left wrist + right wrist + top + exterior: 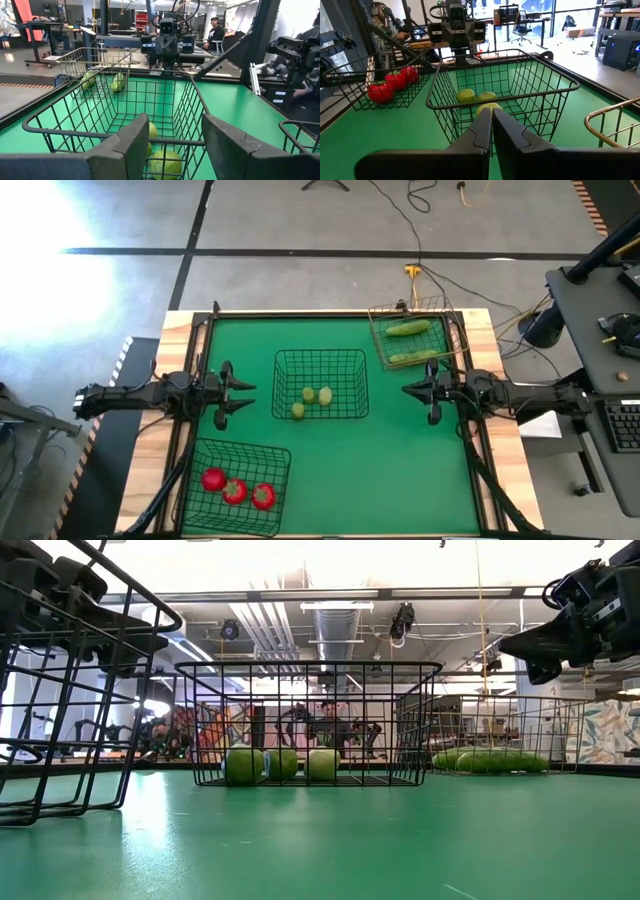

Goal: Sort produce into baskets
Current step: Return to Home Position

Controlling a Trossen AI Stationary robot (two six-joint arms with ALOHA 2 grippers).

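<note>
- Leftmost, left gripper at the table's left edge: fingers spread, holding nothing, aimed right at the middle basket, apart from it.
- Near left: dark basket with three glossy red tomatoes in a row.
- Centre: three pale green limes clustered inside the middle basket, between both grippers.
- Right: right gripper, fingers pressed together, empty.
- Far right: tan basket, two cucumbers side by side, long axes left-right.
- Seemingly nothing left to fetch.

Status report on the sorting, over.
Left gripper empty, jaws open, beside centre basket. Right gripper empty, jaws shut. Limes, tomatoes, cucumbers each in own basket. Nothing in the way.
</note>
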